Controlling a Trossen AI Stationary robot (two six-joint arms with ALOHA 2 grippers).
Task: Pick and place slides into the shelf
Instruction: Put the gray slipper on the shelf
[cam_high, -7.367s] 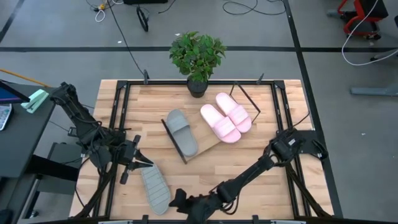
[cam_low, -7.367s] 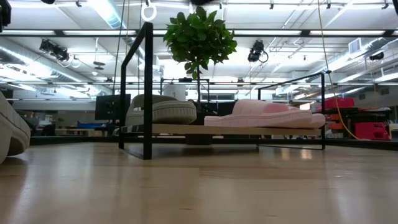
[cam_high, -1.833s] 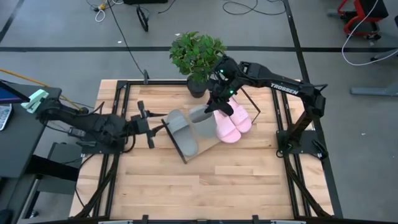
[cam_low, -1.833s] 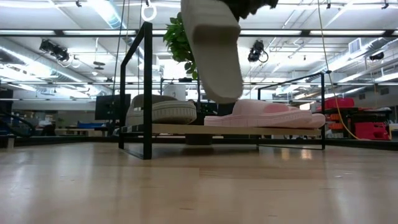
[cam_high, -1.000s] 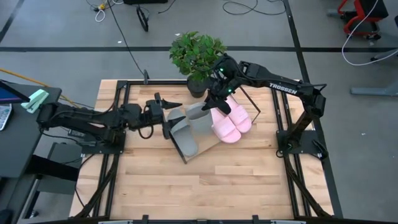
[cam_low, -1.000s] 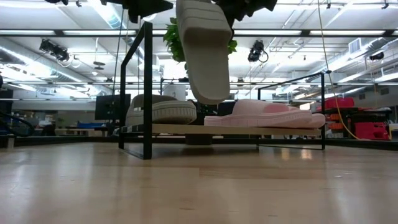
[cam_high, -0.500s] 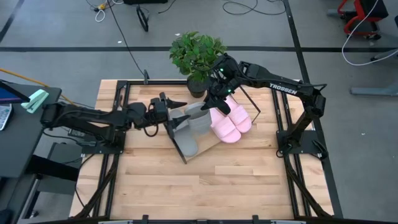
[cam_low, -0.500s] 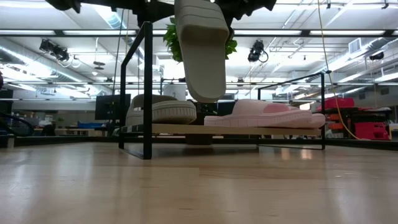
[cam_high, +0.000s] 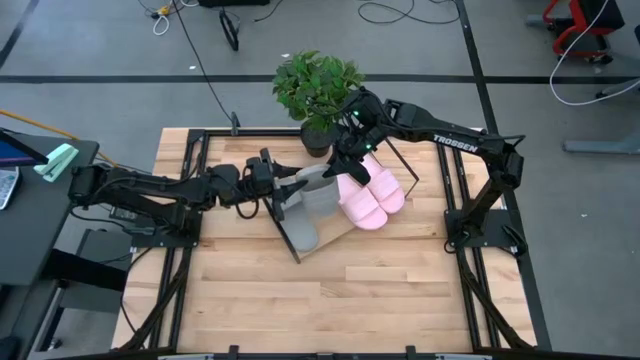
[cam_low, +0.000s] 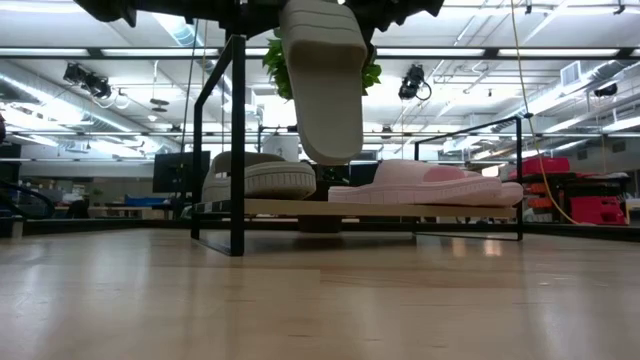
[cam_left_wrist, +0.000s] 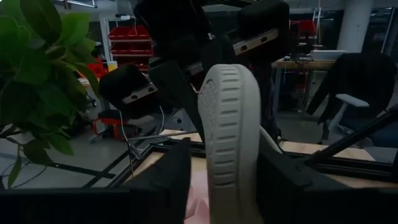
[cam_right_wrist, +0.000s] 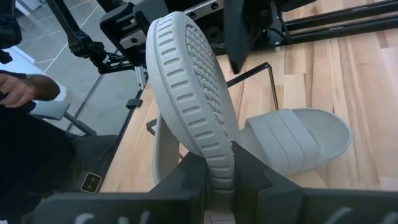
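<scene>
A grey slide (cam_high: 314, 190) hangs steeply in the air over the shelf (cam_high: 338, 232), with my right gripper (cam_high: 345, 160) shut on its upper end. The lower end (cam_low: 330, 140) is clear of the board. My left gripper (cam_high: 289, 187) has come in from the table's left. It is open, with one finger on each side of the slide's upper part. The other grey slide (cam_high: 298, 225) and the pink pair (cam_high: 366, 195) lie sole-down on the slanted shelf board. My right gripper pinches the grey slide's upper end (cam_right_wrist: 219, 163) between its two fingers, one on the sole and one on the top face. The slide hangs below it, strap side toward the near side and clear of the shelf. My left gripper: a narrow gap shows beside one finger (cam_left_wrist: 177, 174). I cannot tell whether the other finger (cam_left_wrist: 277, 180) touches the slide.
A potted plant (cam_high: 318, 88) stands at the table's far edge, just behind both grippers. The shelf's black wire frame (cam_low: 237, 140) rises at its left end. Bare tabletop (cam_high: 330, 300) lies toward the near edge. A person's hand (cam_right_wrist: 25, 90) shows beyond the table.
My left gripper has gone toward the table's right edge, up to the hanging grey slide, and its fingers have opened wider around the slide's upper part. My right gripper has picked the slide up from the table and carried it over the shelf.
</scene>
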